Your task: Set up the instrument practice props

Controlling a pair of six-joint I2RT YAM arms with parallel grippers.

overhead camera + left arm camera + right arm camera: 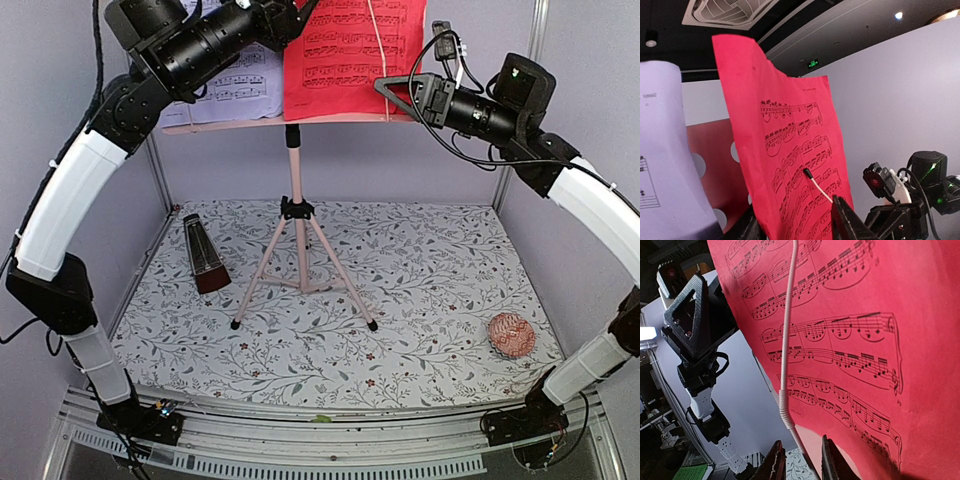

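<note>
1. My left gripper, jaws apart, straddles the red sheet without pinching it.
2. My right gripper, slightly parted, holds nothing near the sheet's lower edge.
3. The sheet leans on the stand, so it likely needs no grip.

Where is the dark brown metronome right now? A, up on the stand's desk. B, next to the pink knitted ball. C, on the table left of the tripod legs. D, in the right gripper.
C: the metronome sits on the patterned table, just left of the tripod legs.
</note>
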